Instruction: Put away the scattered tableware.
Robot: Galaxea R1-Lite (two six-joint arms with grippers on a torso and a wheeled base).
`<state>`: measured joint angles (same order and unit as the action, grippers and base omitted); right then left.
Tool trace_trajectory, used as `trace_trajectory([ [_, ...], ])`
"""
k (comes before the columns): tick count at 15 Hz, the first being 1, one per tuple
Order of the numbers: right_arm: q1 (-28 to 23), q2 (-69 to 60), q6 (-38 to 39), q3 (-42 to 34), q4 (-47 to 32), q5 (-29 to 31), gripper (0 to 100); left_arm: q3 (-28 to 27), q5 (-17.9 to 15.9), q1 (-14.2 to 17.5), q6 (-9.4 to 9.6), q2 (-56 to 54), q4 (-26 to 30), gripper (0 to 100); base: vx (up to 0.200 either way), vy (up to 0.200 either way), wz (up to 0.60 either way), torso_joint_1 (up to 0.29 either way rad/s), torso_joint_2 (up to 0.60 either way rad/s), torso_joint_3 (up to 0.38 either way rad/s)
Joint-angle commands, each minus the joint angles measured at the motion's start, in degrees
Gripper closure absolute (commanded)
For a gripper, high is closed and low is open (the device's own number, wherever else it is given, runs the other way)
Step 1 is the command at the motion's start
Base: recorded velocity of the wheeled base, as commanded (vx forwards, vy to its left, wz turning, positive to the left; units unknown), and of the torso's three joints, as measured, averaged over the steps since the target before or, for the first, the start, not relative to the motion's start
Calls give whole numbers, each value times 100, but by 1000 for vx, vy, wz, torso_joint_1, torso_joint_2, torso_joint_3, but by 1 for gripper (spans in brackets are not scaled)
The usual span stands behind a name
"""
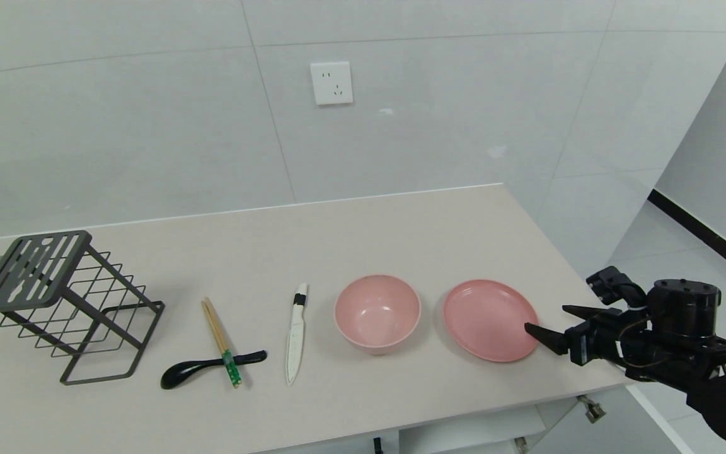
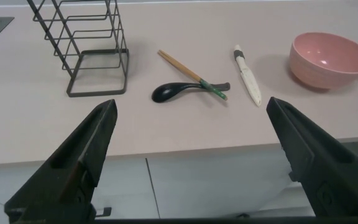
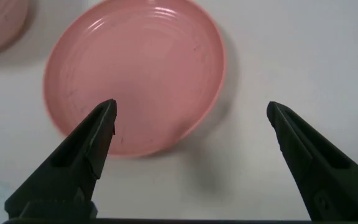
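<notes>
Right gripper (image 1: 546, 319) hovering open beside pink plate (image 1: 483, 315) rim; left gripper (image 2: 191, 103) open too. Suggest sliding one finger under rim.

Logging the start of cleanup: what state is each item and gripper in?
wire rack: upright, empty
spoon: lying flat
chopsticks: lying across the spoon handle
knife: lying flat
bowl: upright, empty
plate: right side up, empty
left gripper: open, empty
right gripper: open, empty
</notes>
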<state>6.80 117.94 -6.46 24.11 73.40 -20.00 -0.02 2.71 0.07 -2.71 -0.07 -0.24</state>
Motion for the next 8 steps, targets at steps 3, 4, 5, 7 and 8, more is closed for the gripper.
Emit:
trace_trajectory([
  [3,14,475,13,656,-1,14,0,2,2,1,-2,7,-2,0,0,0,0,0,0,0],
  [4,49,572,22,762,-1,23,0,2,2,1,-2,7,-2,0,0,0,0,0,0,0],
  [5,84,625,31,823,8,23,0,2,2,1,-2,7,-2,0,0,0,0,0,0,0],
  [7,313,660,75,1078,-10,58,0,2,2,1,-2,7,-2,0,0,0,0,0,0,0],
  [8,471,730,110,1122,-27,137,0,2,2,1,-2,7,-2,0,0,0,0,0,0,0],
])
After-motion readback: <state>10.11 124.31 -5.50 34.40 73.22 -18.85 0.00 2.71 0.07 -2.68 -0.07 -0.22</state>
